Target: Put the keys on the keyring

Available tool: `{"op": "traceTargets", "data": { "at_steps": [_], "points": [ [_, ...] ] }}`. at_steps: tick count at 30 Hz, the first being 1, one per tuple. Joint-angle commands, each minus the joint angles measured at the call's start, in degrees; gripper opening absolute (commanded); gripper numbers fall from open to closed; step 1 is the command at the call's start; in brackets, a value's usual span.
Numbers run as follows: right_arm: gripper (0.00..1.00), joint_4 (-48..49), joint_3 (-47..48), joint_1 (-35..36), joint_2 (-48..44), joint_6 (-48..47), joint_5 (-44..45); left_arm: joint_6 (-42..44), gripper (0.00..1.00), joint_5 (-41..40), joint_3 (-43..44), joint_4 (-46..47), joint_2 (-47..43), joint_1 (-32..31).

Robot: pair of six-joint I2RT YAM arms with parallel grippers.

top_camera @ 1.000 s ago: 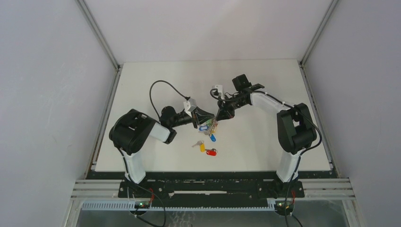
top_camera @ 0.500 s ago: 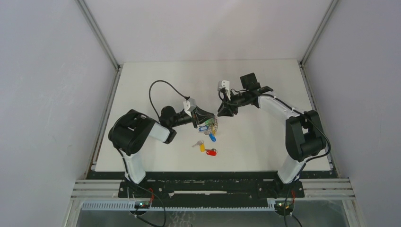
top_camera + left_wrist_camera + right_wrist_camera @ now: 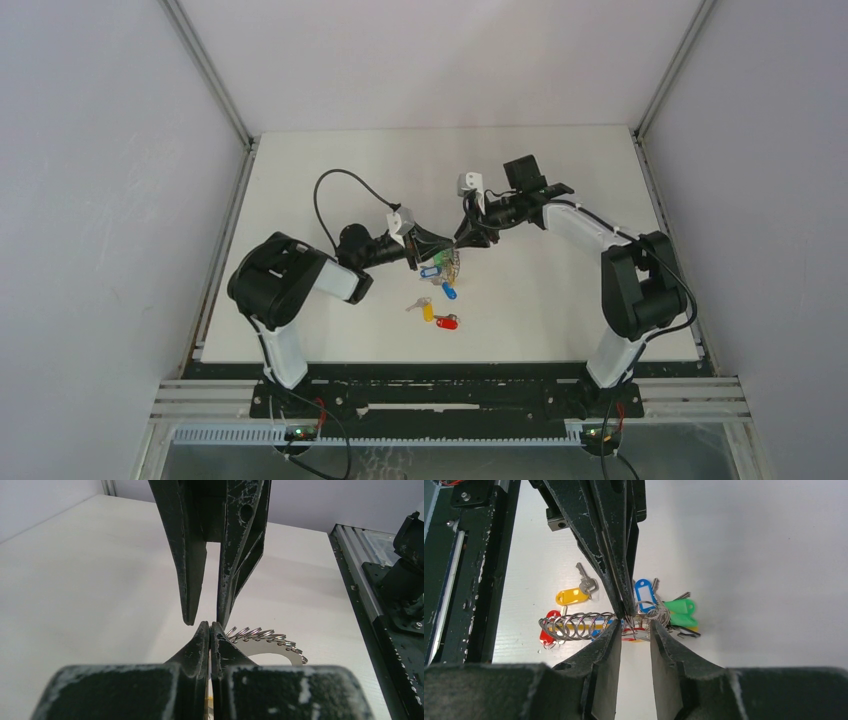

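My left gripper [image 3: 428, 254] is shut on the keyring [image 3: 448, 266], a silver coil of rings [image 3: 574, 625] with a blue tag [image 3: 644, 589] and green tags [image 3: 681, 611], held well above the table. From the other side my right gripper [image 3: 635, 625] stands open. Its fingertips straddle the ring right beside the left gripper's tips and hold nothing. Two loose keys lie on the table nearer the arm bases. One has a yellow tag [image 3: 427, 311], the other a red tag [image 3: 447, 322]. In the left wrist view the silver rings [image 3: 265, 635] show just behind my shut fingers [image 3: 201, 640].
The white table [image 3: 560, 300] has a black rail [image 3: 450, 368] along its near edge. A black cable [image 3: 330, 195] loops over the left arm. Grey walls enclose the table on three sides.
The right gripper has opened and its arm has swung a little to the right, then eased back toward the keyring. The left gripper and keyring have stayed put.
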Motion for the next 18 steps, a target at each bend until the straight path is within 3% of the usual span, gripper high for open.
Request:
{"op": "traceTargets", "data": {
  "at_steps": [1,10,15,18],
  "points": [
    [0.27,-0.8,0.1,0.6,0.8,-2.4,-2.8,0.3,0.0,-0.2,-0.5,4.0,-2.6,0.1],
    [0.2,-0.5,0.1,0.7,2.2,-2.8,-3.2,-0.1,0.0,0.1,-0.2,4.0,-2.6,0.1],
    [0.0,-2.6,0.8,0.4,2.3,-3.9,-3.2,-0.2,0.0,0.2,-0.1,4.1,-2.3,0.1],
    [0.0,-5.7,2.3,0.5,1.9,-4.6,-0.3,-0.2,0.0,0.3,-0.3,4.0,-2.1,0.3]
  ]
}}
